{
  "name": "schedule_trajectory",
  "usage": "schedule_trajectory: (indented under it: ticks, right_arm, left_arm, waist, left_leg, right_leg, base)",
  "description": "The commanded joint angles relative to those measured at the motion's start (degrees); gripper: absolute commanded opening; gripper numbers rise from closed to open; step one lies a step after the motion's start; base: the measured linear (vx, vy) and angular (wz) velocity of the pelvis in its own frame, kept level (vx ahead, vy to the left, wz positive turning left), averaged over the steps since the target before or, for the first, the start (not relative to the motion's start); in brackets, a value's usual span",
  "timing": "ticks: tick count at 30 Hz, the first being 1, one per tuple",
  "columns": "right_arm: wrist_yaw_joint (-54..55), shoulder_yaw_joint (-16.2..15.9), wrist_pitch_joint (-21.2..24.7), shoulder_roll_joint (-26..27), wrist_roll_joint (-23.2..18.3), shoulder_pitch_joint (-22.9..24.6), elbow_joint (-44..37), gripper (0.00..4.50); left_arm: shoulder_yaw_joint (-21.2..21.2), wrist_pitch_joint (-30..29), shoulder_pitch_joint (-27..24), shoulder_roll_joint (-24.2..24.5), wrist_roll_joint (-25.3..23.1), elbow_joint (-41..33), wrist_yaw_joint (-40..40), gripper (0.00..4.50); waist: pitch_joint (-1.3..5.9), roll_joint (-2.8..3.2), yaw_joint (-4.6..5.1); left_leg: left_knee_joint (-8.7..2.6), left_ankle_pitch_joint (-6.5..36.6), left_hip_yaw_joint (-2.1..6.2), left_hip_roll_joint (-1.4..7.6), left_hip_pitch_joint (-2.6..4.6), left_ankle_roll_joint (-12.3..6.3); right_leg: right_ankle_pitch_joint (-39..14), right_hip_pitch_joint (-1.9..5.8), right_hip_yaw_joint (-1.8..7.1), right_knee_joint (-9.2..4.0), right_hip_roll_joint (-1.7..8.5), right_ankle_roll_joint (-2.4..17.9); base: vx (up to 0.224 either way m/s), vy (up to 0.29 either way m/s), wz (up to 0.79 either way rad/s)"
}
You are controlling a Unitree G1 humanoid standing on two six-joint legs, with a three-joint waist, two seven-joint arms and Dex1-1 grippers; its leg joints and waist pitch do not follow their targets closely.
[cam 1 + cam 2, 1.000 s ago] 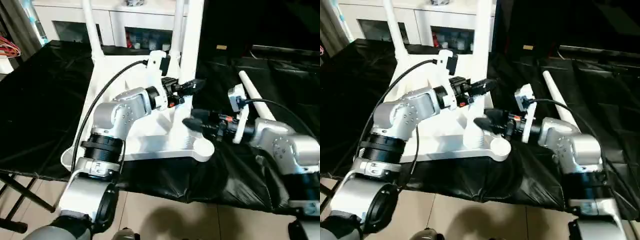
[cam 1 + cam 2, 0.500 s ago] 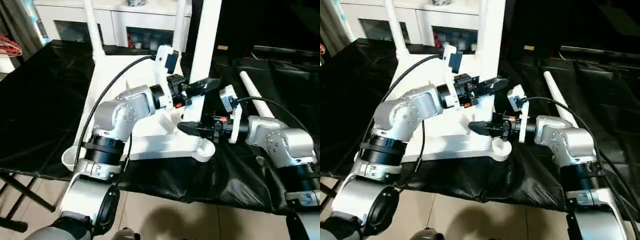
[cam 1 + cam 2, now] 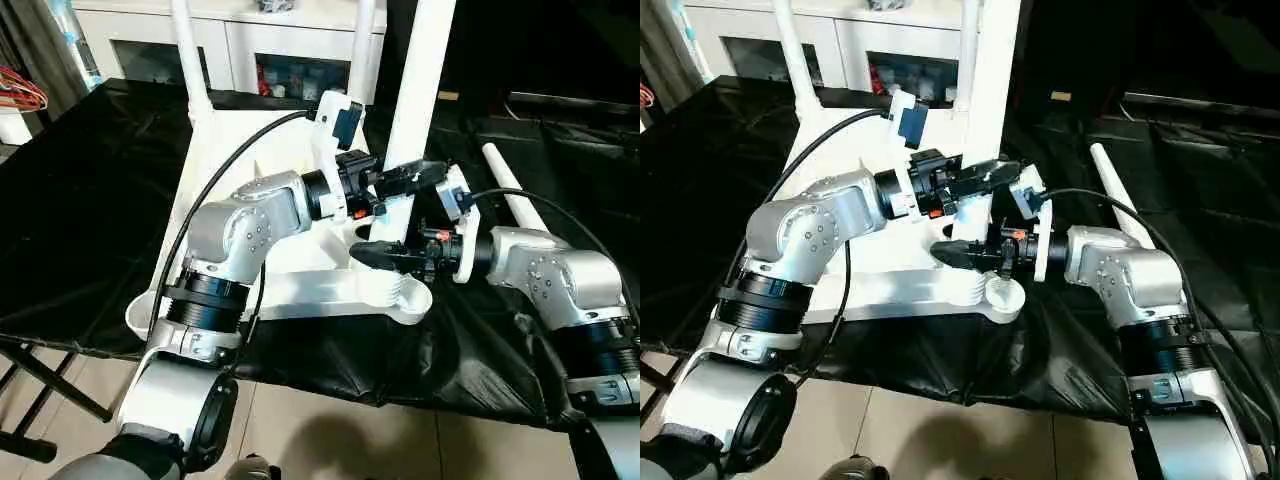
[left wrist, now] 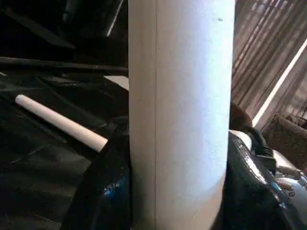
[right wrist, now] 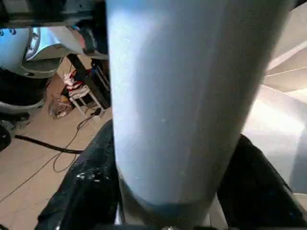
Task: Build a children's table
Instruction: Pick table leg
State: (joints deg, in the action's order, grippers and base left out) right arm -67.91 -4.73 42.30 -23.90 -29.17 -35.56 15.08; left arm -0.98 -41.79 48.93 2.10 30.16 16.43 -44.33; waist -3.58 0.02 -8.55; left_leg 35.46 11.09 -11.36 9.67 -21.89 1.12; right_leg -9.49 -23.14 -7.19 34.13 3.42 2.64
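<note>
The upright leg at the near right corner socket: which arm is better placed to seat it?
Probably the right. The right gripper brackets the leg low, just above the corner socket, so it can guide the base in. The left gripper holds the leg higher, better for steadying.

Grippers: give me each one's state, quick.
Left gripper: shut on the upright table leg.
Right gripper: fingers either side of the same leg, lower down near the corner socket; grip cannot be told.

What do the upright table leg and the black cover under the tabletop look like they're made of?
Table leg: probably moulded plastic, smooth matte white, with a faint seam line along it. Black cover: apparently thin plastic sheeting or coated fabric, with glossy wrinkles catching light.
</note>
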Motion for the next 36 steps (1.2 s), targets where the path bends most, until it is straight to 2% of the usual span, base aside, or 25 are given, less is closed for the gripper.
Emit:
schedule_trajectory:
  ticks: [1, 5, 12, 13, 18, 21, 24, 26, 29, 30, 31, 33, 34, 35, 36]
  right_arm:
    - [0.1, -0.4, 0.3, -0.4, 0.3, -0.6, 0.9, 2.35]
    - [-0.2, -0.6, 0.3, -0.5, 0.5, -0.4, 1.0, 1.98]
    - [-0.5, -1.1, 0.4, -0.7, 0.6, -0.1, 0.9, 1.91]
    - [-0.1, -1.0, 0.1, -0.6, 0.9, -0.1, 1.1, 1.91]
    - [3.0, 0.2, -2.4, 0.5, 2.2, 0.0, 2.3, 1.91]
    - [7.1, 2.3, -4.9, 2.3, 2.8, 0.2, 3.1, 1.91]
    - [10.8, 4.5, -6.6, 3.9, 2.6, 1.2, 2.7, 1.91]
    - [13.7, 5.7, -7.6, 4.8, 2.7, 2.1, 2.5, 1.91]
    - [15.3, 5.9, -9.4, 5.2, 3.4, 2.9, 2.3, 1.91]
    - [17.4, 6.4, -11.8, 5.7, 4.6, 3.9, 2.0, 1.91]
    - [19.6, 7.1, -13.9, 6.2, 5.6, 4.8, 1.8, 1.91]
    - [21.1, 7.6, -15.3, 6.6, 6.3, 5.3, 1.6, 1.91]
    - [24.1, 8.2, -16.6, 6.9, 7.8, 7.1, 0.2, 1.91]
    - [24.8, 8.3, -16.9, 6.9, 8.1, 7.6, -0.2, 1.91]
    - [24.8, 8.3, -16.9, 6.9, 8.1, 7.6, -0.2, 1.91]
  left_arm:
    - [-0.5, -0.3, -0.1, -0.1, 1.0, -1.5, -1.0, 1.89]
    - [-0.5, -0.2, 0.1, 0.0, 0.9, -1.4, -0.9, 1.88]
    - [-0.3, 0.0, 0.2, 0.0, 0.9, -1.3, -1.0, 1.88]
    - [-0.2, 0.2, 0.3, -0.1, 0.4, -1.1, 0.0, 2.44]
    - [2.4, 1.1, 0.9, -0.9, 1.8, -0.7, 1.3, 2.78]
    - [4.9, 6.9, 0.9, -2.0, 1.8, -1.2, 2.9, 3.08]
    - [8.1, 12.1, 1.5, -2.6, 1.3, -1.2, 6.2, 3.11]
    - [8.9, 13.4, 1.6, -1.6, 0.9, -1.6, 6.3, 3.11]
    - [9.3, 13.4, 1.3, -0.6, 1.0, -1.9, 5.5, 3.11]
    - [7.4, 14.2, 0.0, 1.6, -1.0, -1.7, 3.2, 3.11]
    - [4.9, 15.2, -1.6, 4.0, -3.4, -1.7, 0.7, 3.11]
    - [3.2, 16.0, -2.6, 5.5, -5.1, -1.7, -0.9, 3.11]
    - [-3.8, 18.7, -6.4, 9.9, -10.6, -2.3, -5.5, 3.11]
    - [-5.5, 19.2, -7.3, 10.9, -11.8, -2.4, -6.5, 3.11]
    - [-5.5, 19.2, -7.3, 10.9, -11.9, -2.4, -6.5, 3.11]
  waist:
    - [4.85, -1.11, -0.19]
    - [4.91, -1.06, -0.22]
    - [4.91, -1.04, -0.26]
    - [4.92, -1.08, -0.24]
    - [5.01, -1.07, -0.19]
    - [4.95, -1.05, -0.07]
    - [5.01, -0.92, 0.02]
    - [5.05, -0.72, 0.07]
    - [5.05, -0.72, 0.14]
    - [4.99, -0.51, 0.06]
    - [4.95, -0.70, 0.19]
    - [4.91, -0.51, 0.36]
    - [4.91, -0.70, 0.45]
    - [4.85, -0.51, 0.28]
    - [4.74, -0.51, 0.74]
  left_leg:
    - [-3.44, 1.9, 2.27, 4.41, 0.91, -4.78]
    - [-3.40, 1.7, 2.28, 4.43, 0.92, -4.75]
    - [-3.38, 1.7, 2.28, 4.42, 0.92, -4.88]
    - [-3.37, 1.8, 2.28, 4.41, 0.92, -4.76]
    - [-3.34, 1.3, 2.30, 4.38, 0.88, -4.50]
    - [-3.38, 1.5, 2.34, 4.40, 0.79, -4.43]
    - [-3.39, 2.0, 2.36, 4.44, 0.92, -4.07]
    - [-3.45, 2.2, 2.38, 4.49, 1.02, -4.05]
    - [-3.47, 1.8, 2.33, 4.44, 1.04, -4.04]
    - [-3.55, 1.8, 2.42, 4.48, 1.03, -4.05]
    - [-3.71, 1.9, 2.51, 4.59, 1.18, -3.77]
    - [-3.78, 2.3, 2.40, 4.56, 1.35, -3.11]
    - [-3.81, 2.5, 2.35, 4.60, 1.36, -2.94]
    - [-4.00, 2.2, 2.73, 4.76, 1.33, -2.97]
    - [-4.09, 3.0, 2.40, 4.63, 1.44, -2.49]
  right_leg:
    - [-14.3, 3.68, 4.07, -3.93, 6.78, 6.8]
    - [-13.8, 3.69, 4.09, -3.85, 6.76, 6.7]
    - [-13.5, 3.69, 4.07, -3.83, 6.77, 7.1]
    - [-13.7, 3.70, 4.08, -3.84, 6.76, 6.9]
    - [-13.2, 3.72, 4.07, -3.72, 6.78, 7.1]
    - [-12.8, 3.68, 4.10, -3.82, 6.88, 7.3]
    - [-12.3, 3.70, 4.07, -3.75, 6.86, 7.7]
    - [-12.0, 3.65, 4.09, -3.66, 6.83, 7.3]
    - [-11.6, 3.63, 4.11, -3.59, 6.76, 7.2]
    - [-12.1, 3.56, 4.13, -3.74, 6.91, 6.9]
    - [-13.1, 3.29, 4.16, -3.81, 6.81, 6.0]
    - [-13.3, 3.27, 4.24, -3.72, 6.79, 5.9]
    - [-13.1, 3.33, 4.31, -3.75, 6.85, 6.0]
    - [-13.7, 3.21, 4.35, -3.74, 6.89, 5.2]
    - [-14.4, 3.07, 4.45, -3.56, 6.62, 4.7]
  base:
    - [0.000, 0.000, 0.00]
    - [0.000, 0.000, 0.00]
    - [0.000, 0.000, 0.00]
    - [0.000, 0.000, 0.00]
    - [0.000, 0.000, 0.00]
    - [0.000, 0.000, 0.00]
    - [0.000, 0.000, 0.00]
    - [0.000, 0.000, 0.00]
    - [0.000, 0.000, 0.00]
    - [0.000, 0.000, 0.00]
    - [0.000, 0.000, 0.00]
    - [0.000, 0.000, 0.00]
    - [0.000, 0.000, 0.00]
    - [0.000, 0.000, 0.00]
    - [0.000, 0.000, 0.00]
